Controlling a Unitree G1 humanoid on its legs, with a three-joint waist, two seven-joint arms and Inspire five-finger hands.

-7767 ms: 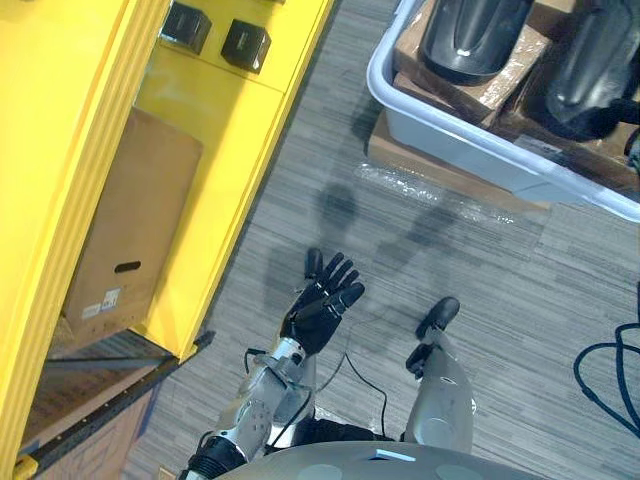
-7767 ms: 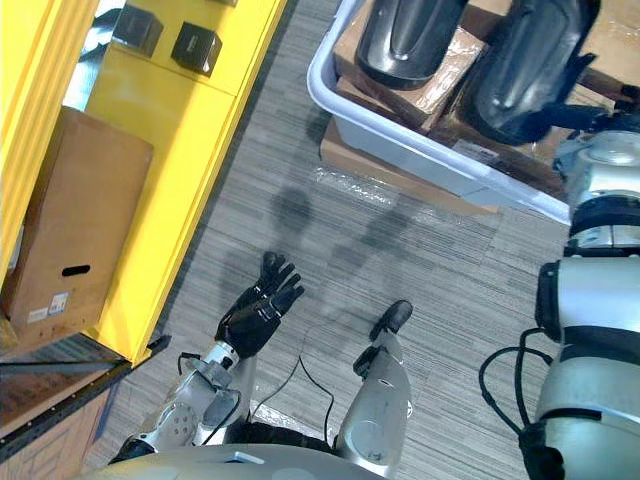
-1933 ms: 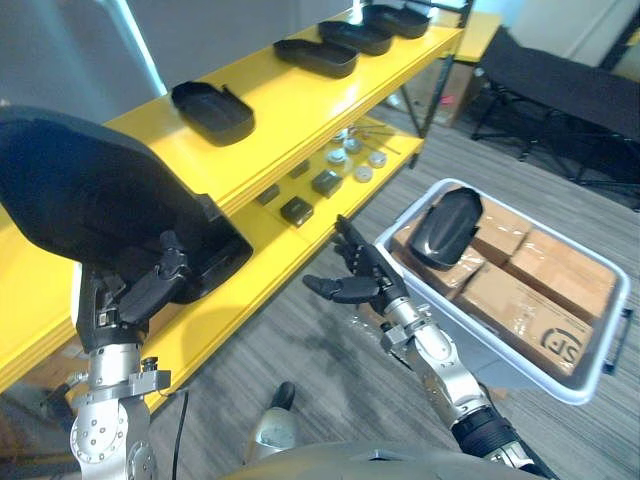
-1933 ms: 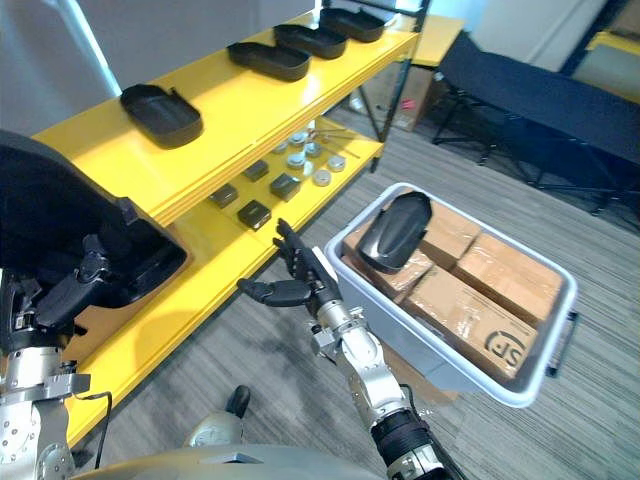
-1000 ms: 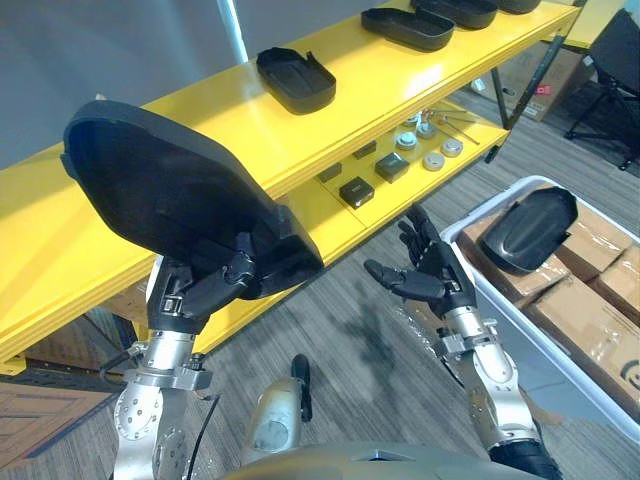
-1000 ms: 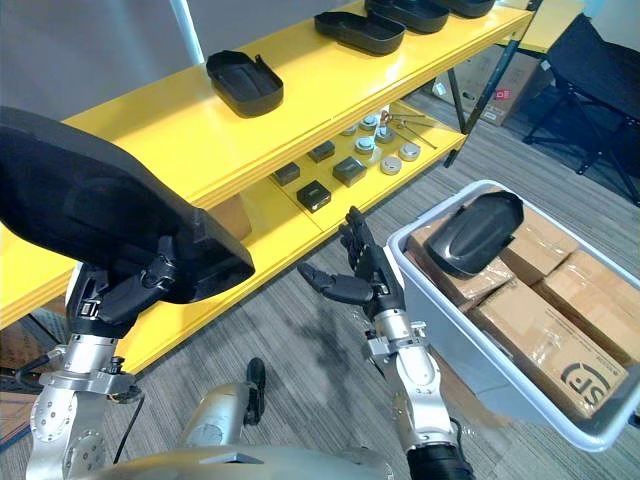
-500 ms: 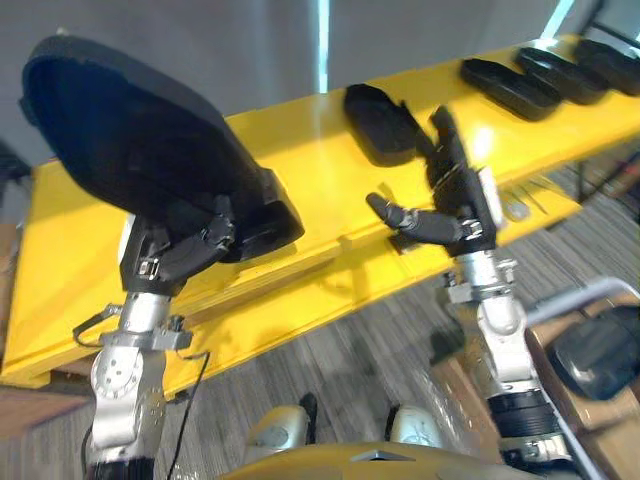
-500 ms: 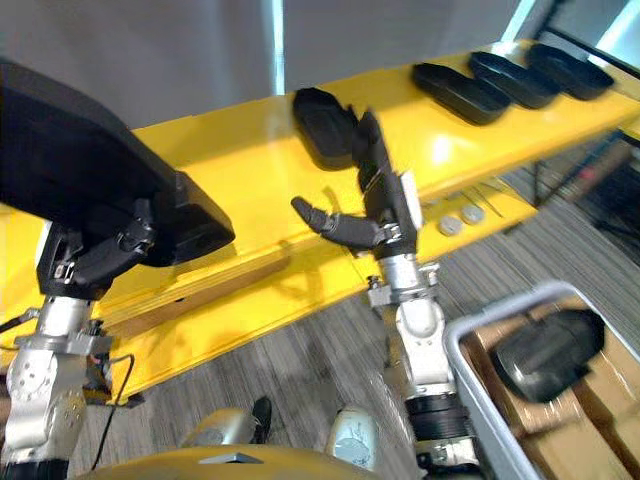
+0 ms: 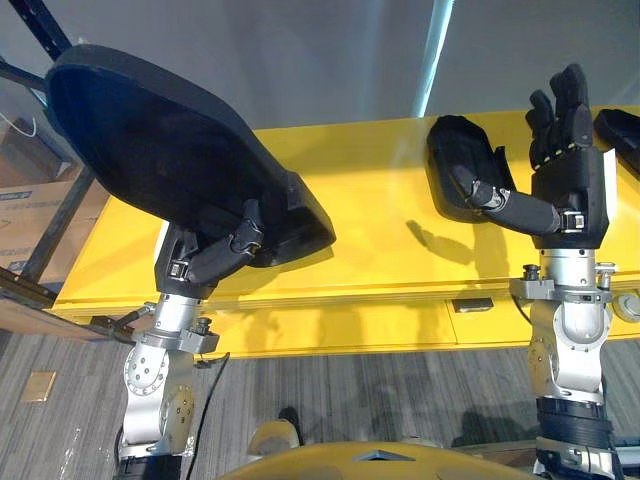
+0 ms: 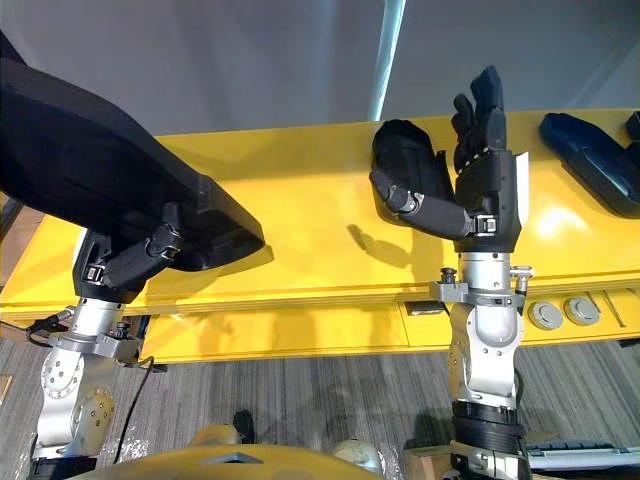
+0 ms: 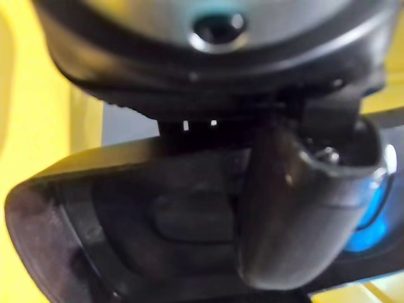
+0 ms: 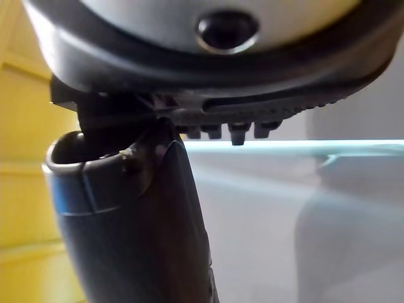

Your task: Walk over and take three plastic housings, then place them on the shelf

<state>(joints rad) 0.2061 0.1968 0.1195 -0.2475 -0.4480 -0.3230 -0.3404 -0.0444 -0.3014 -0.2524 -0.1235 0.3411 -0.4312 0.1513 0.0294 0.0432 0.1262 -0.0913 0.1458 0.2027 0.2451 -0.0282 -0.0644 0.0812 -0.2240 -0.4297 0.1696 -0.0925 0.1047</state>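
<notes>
A large black plastic housing is held up in front of the left part of the yellow shelf. My left hand is shut on its lower edge, and the left wrist view shows the thumb pressed across the housing. My right hand stands raised and open, fingers straight up, with nothing in it. Just behind its thumb, a smaller black housing lies on the shelf top. Another housing lies further right on the shelf.
Small round metal parts sit on the lower shelf level at the right. A cardboard box and a black frame post stand at the left. A grey wall runs behind the shelf.
The camera has swung to face the shelf squarely. My left hand still holds the big housing; my right hand has risen a little, still open.
</notes>
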